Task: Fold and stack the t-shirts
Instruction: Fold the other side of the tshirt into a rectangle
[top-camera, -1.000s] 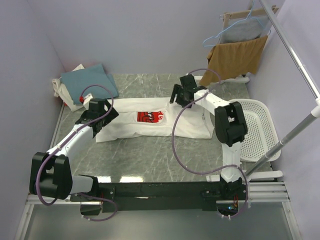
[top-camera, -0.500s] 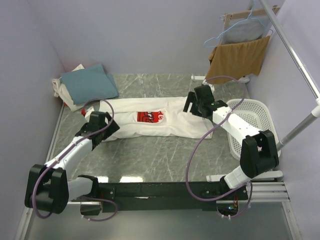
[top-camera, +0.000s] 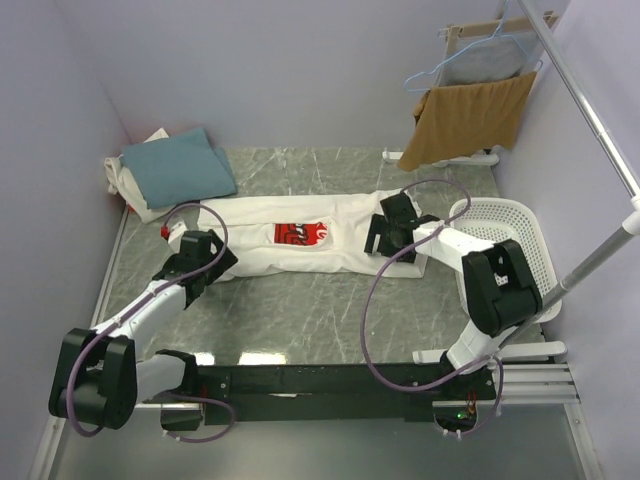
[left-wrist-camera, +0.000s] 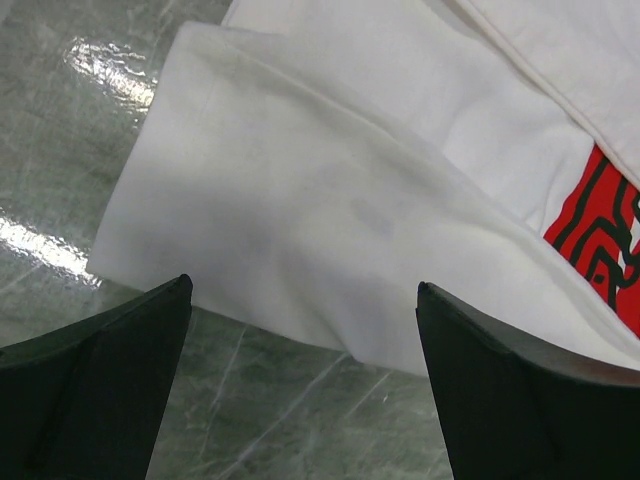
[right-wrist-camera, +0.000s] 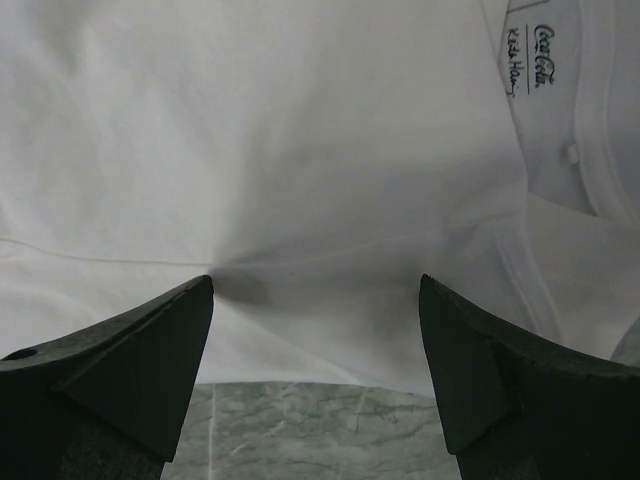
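White t-shirt (top-camera: 255, 240) lies half-folded; left fingers (left-wrist-camera: 100, 380) and right fingers (right-wrist-camera: 110, 370) gape open, probably pinching its near edge next.

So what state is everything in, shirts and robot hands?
white printed t-shirt: flat on the table, folded into a long strip
teal t-shirt: folded, top of the corner pile
off-white t-shirt: beneath it
left hand: open, above the hem end
right hand: open, above the collar end
tan cloth: hanging, draped
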